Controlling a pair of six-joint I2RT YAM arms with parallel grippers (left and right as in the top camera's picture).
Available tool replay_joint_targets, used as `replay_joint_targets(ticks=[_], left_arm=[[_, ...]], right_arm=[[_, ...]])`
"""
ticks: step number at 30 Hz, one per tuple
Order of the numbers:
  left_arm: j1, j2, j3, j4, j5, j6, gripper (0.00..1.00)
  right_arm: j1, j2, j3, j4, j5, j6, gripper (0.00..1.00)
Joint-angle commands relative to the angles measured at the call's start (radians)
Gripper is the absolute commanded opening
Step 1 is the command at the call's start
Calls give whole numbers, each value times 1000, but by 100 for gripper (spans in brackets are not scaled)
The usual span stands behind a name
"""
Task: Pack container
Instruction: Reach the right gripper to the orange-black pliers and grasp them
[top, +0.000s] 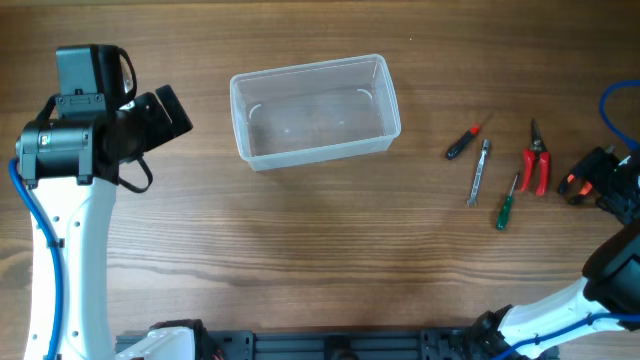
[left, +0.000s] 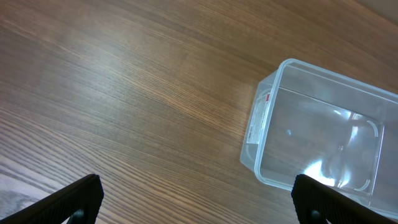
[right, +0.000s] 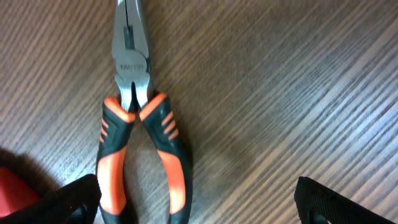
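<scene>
A wooden table (top: 300, 260) is seen from above. A clear, empty container (top: 314, 112) sits near the far edge, left of centre. The left gripper (top: 172, 110) is near it, toward the left edge, with its fingers spread wide. At the right edge the right gripper (top: 590, 178), also spread wide, hangs over orange-and-black pliers (right: 134, 81). Between lie red pliers (top: 535, 160), a slim metal tool (top: 479, 172), a green screwdriver (top: 506, 205) and a black-handled screwdriver (top: 463, 140).

Robot-lab workbench: wooden table (top: 300, 250), red pliers (top: 537, 168), screwdriver (top: 466, 140).
</scene>
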Motion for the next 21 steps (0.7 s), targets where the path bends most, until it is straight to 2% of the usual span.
replay_joint_targets(ticks=[1,5,16,19,21], left_arm=[[6,3,-1,-1,-5,-14,100],[6,3,-1,0,-5,-21,100],[6,3,-1,-8,-4,-21,100],[6,3,-1,-9,-4,-21,100],[6,3,-1,-9,-4,-21,100]], right_arm=[[-4,24,-1,20,-12,-16,100],[-19,79,-1,21,-12,-20,100],[-59,83,-1,28,-12,-8,97],[-59,83,-1,27,-12,16,79],[-59,83,-1,21,-12,16,51]])
